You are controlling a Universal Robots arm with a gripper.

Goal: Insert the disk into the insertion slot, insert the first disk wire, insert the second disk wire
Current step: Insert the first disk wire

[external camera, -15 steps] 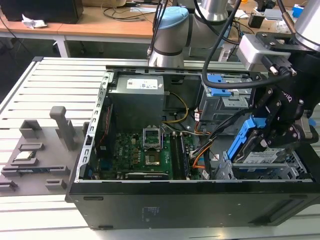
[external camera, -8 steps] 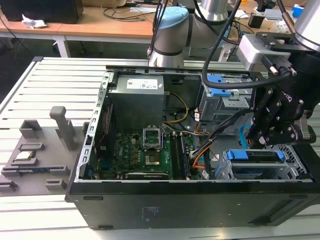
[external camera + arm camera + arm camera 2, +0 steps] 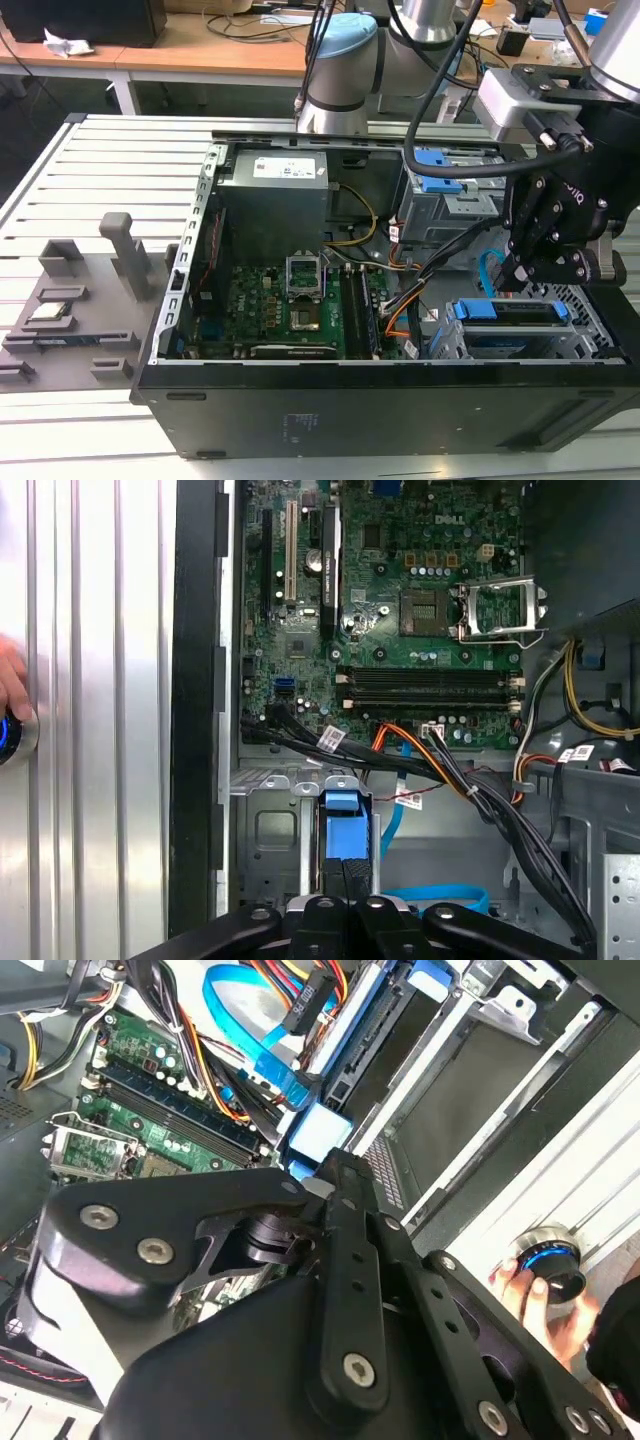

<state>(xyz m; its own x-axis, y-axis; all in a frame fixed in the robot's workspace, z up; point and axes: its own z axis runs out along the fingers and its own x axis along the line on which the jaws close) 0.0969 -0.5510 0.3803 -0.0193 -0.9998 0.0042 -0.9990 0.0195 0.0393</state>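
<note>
We're in a robotics lab here, no doubt.
We see an open computer case (image 3: pixel 300 420) on a slotted aluminium bench (image 3: pixel 110 160), the arm's base (image 3: pixel 338 90) standing just behind it, cable-strewn wooden desks (image 3: pixel 200 50) beyond.

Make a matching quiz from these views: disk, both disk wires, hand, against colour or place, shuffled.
1. disk
2. first disk wire
3. second disk wire
4. hand

A. flat, light blue
B. black metal, close over the disk's blue carrier
C. seated in the silver insertion slot
D. thin red, orange and black strands

Pairs: 1-C, 2-D, 3-A, 4-B
</note>
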